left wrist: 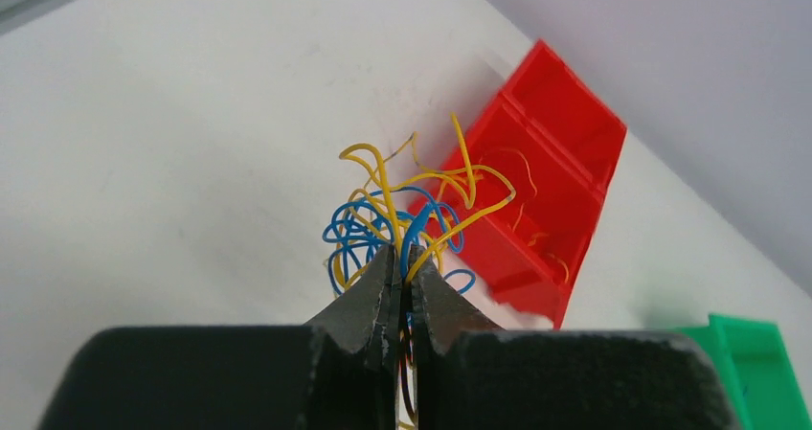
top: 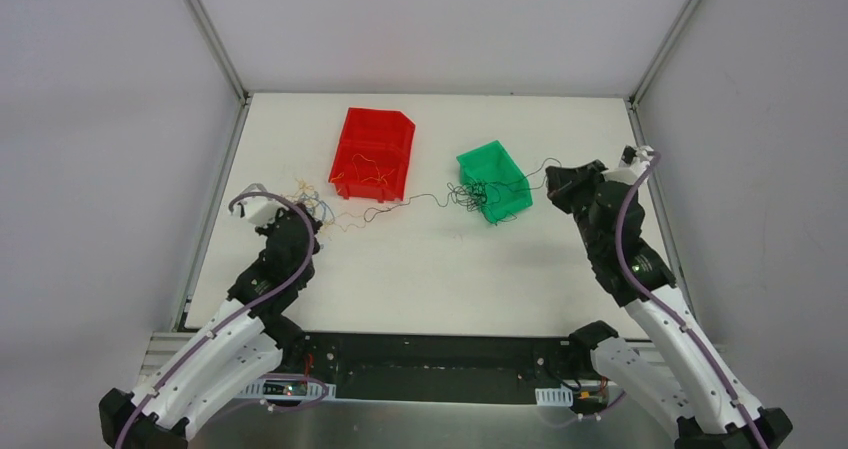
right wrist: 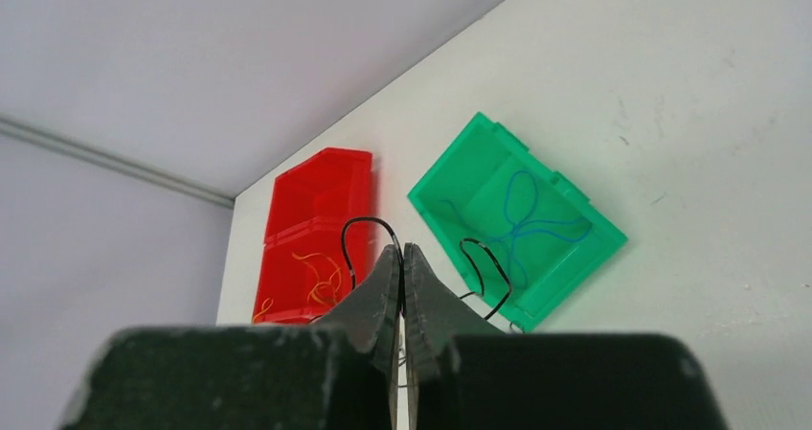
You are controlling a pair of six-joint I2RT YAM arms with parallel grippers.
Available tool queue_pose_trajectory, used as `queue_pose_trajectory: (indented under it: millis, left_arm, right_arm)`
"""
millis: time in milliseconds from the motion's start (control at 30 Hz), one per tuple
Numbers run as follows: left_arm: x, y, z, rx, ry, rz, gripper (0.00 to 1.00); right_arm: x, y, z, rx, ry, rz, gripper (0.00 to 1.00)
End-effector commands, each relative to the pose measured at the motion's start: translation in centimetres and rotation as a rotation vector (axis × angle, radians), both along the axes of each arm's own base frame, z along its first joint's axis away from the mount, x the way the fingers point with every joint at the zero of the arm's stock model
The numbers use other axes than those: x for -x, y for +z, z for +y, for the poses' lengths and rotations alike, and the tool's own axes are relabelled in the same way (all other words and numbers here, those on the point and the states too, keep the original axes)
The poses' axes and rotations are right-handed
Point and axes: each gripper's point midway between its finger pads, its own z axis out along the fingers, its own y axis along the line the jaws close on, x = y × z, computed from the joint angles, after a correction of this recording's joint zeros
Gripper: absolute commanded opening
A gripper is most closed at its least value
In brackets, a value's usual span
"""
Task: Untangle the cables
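Note:
The cables are thin blue, yellow and black wires, running from a small loopy clump at the left of the table to my right gripper in the top view (top: 308,199). My left gripper (left wrist: 402,258) is shut on this clump, with wires fanning out past its tips; it shows in the top view (top: 298,209). My right gripper (right wrist: 401,253) is shut on a thin black wire (right wrist: 359,229) and sits right of the green bin in the top view (top: 560,181). The black wire (top: 430,199) trails left across the table past dark loops at the green bin.
A red bin (top: 372,129) at back centre holds yellow-orange wires (right wrist: 321,272); it also shows in the left wrist view (left wrist: 565,162). A green bin (top: 490,159) to its right holds a blue wire (right wrist: 522,224). Enclosure walls ring the table.

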Motion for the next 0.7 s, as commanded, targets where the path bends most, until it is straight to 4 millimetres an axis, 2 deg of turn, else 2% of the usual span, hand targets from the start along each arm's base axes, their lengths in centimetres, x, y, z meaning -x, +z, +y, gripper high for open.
queue_pose_trajectory:
  millis: [0,33,67,200,233,300,333,433,533,667]
  left_arm:
    - [-1.9,0.5,-4.9,0.005,-0.23,0.053,0.03]
    - [-2.2,0.4,-5.7,0.001,-0.267,0.071,0.09]
    - [-2.4,0.3,-6.6,0.001,-0.313,0.085,0.19]
    - [-2.3,1.1,-10.2,0.019,-0.509,0.098,0.85]
    - [-2.1,1.5,-11.3,0.024,-0.573,0.088,0.95]
    - [-1.7,2.8,-13.9,0.003,-0.74,0.032,0.99]
    - [-1.2,3.3,-15.7,-0.015,-0.852,-0.002,0.99]
    - [-0.4,3.9,-19.1,-0.079,-1.071,-0.08,0.97]
    - [-0.4,3.6,-21.5,-0.106,-1.191,-0.133,0.91]
    - [-0.2,2.1,-25.0,-0.211,-1.318,-0.191,0.89]
  right_arm:
    - [1.4,2.7,2.7,0.026,0.205,-0.083,0.0]
    - [1.5,3.0,2.9,0.032,0.217,-0.085,0.0]
    - [1.6,3.0,2.9,0.034,0.223,-0.084,0.0]
    - [1.7,3.2,3.0,0.035,0.231,-0.09,0.0]
    - [1.7,3.3,3.0,0.035,0.232,-0.092,0.0]
    - [1.8,3.3,3.1,0.036,0.239,-0.091,0.0]
    - [1.8,3.4,3.2,0.036,0.246,-0.093,0.0]
    - [2.0,3.6,3.6,0.041,0.274,-0.093,0.0]
    - [2.3,3.8,3.6,0.051,0.281,-0.068,0.0]
    - [3.0,4.3,3.7,0.053,0.305,-0.055,0.0]
